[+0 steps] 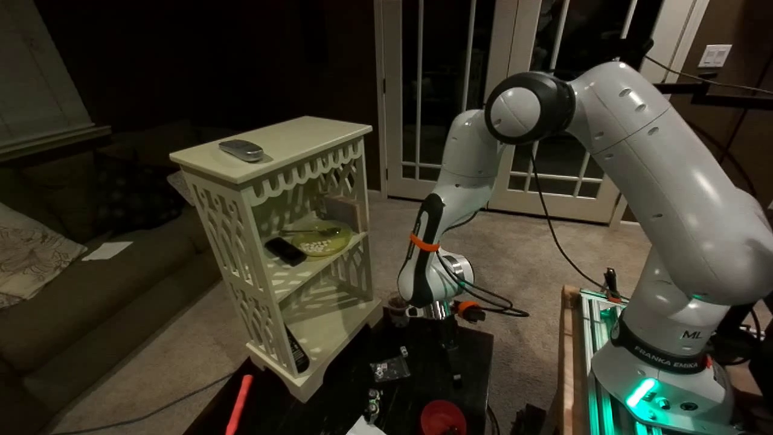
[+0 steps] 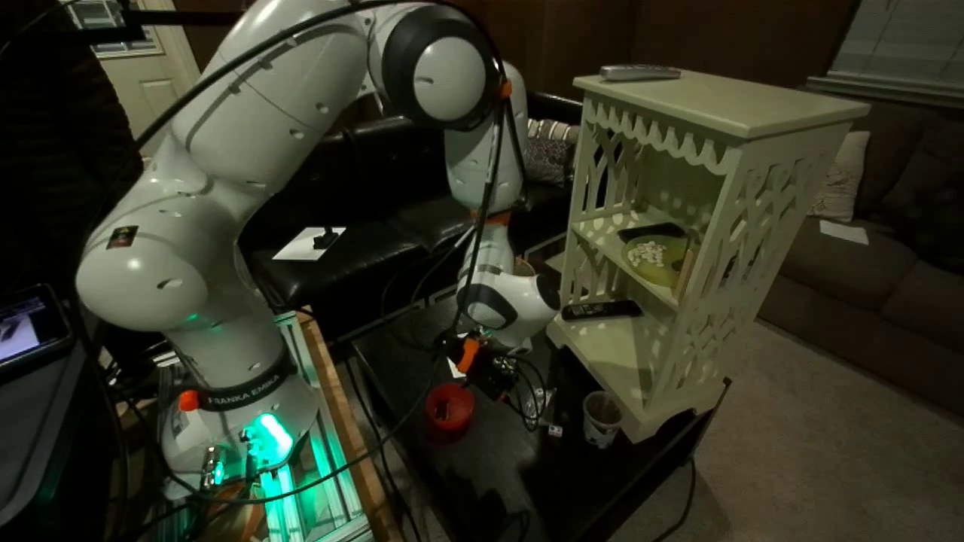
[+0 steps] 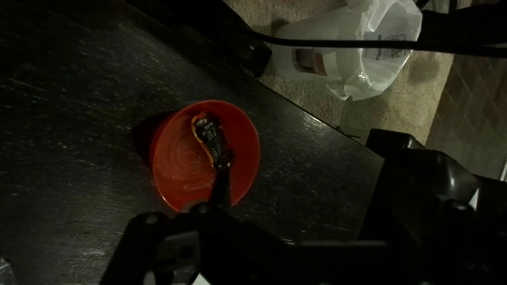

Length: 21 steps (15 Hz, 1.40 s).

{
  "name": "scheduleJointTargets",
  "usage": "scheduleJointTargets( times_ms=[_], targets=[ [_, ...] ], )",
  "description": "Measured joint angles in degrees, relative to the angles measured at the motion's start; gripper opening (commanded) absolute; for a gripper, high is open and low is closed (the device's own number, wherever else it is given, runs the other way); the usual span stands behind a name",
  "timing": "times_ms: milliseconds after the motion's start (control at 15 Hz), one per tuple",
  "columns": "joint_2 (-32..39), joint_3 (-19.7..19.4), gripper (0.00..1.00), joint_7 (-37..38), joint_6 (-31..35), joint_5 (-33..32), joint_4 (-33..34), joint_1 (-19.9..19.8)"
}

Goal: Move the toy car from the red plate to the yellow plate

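Wrist view shows toy car inside red plate, end effector spread (yellow plate only in both exterior views).

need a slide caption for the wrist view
Toy car lying in the red plate on a dark table, with the gripper open.

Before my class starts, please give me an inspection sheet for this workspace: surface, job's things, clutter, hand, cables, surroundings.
Surface: table, dark and streaked, with the shelf standing on it.
Job's things: car in the red plate; yellow plate on the shelf's middle level, holding white pieces.
Clutter: cup, clear pouch and stick near the shelf.
Hand: open, nothing held; contact with the car unclear.
Cables: a black cable crosses the wrist view.
Surroundings: sofa and doors; dim light.
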Motion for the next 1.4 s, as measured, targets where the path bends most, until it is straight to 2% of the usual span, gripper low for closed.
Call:
scheduleJointTargets(
  times_ms=[67,200,400,533,600,733,867,1067,1400],
  targets=[
    [0.1,0.2,1.00,0.1,0.1,-0.3,0.1,-0.2],
    [0.1,2.5,1.00,-1.5,5.1,-0.4,-0.8,-1.9],
    [0.7,8.1,1.00,-9.7,18.6,1.1,-5.4,-6.0],
    [2.4,12.8,1.00,-16.8,27.9,1.6,-8.7,-11.0],
    [3.7,15.3,1.00,-18.6,31.6,-0.5,-9.9,-14.2],
    [7.2,18.7,1.00,-18.3,36.8,-8.9,-11.2,-20.0],
    [11.0,19.3,1.00,-16.1,39.2,-18.0,-11.1,-22.9],
    [15.1,16.9,1.00,-10.9,39.6,-27.7,-9.8,-21.6],
    [19.3,13.6,1.00,-2.5,39.6,-35.0,-5.6,-15.8]
  ],
)
